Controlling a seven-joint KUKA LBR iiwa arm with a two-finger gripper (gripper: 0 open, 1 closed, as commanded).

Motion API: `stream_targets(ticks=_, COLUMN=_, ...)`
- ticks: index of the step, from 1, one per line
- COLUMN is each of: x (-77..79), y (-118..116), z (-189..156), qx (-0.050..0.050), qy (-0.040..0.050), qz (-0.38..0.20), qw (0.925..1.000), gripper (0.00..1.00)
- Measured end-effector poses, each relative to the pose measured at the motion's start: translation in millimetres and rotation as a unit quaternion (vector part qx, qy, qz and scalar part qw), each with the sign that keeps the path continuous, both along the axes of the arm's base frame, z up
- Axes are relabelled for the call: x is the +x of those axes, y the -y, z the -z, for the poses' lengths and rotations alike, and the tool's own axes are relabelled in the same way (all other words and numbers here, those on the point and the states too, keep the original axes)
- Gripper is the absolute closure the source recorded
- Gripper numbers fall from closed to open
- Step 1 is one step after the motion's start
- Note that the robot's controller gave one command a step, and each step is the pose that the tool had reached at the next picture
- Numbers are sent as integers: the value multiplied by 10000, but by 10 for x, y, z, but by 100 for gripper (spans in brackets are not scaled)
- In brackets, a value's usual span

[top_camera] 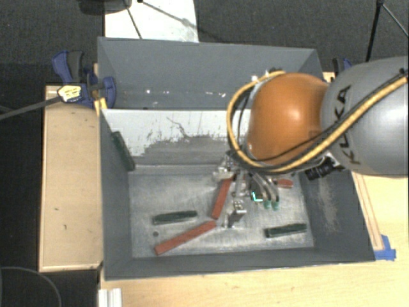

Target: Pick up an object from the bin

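Note:
My gripper (237,211) hangs low over the middle of the bin floor, mostly hidden under the arm's orange cover. A short red-brown stick (222,198) stands tilted right against its left side, touching or nearly touching it. A longer red-brown stick (185,236) lies flat just below and to the left. A dark green stick (285,231) lies to the gripper's lower right. Small green-tipped pieces (271,203) and a small red piece (285,183) show at its right.
Another dark green stick (174,217) lies on the floor at the left. A third dark green stick (121,151) leans against the left wall. The arm and its cables cover the bin's right rear part.

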State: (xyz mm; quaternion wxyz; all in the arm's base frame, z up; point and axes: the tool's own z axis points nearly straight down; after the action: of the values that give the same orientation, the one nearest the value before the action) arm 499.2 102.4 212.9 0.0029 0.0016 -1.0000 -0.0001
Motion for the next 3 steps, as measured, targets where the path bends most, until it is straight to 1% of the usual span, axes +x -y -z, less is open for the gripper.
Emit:
stream_targets(ticks=1, x=17, y=5, z=-36, qx=4, qy=39, qz=17, qw=10000, gripper=0)
stream_targets(ticks=2, x=33, y=-20, z=280, qx=6, qy=66, qz=-414, qw=9991, gripper=0)
stream_targets(ticks=3, x=195, y=-20, z=936, qx=6, qy=67, qz=-1089, qw=9940, gripper=0)
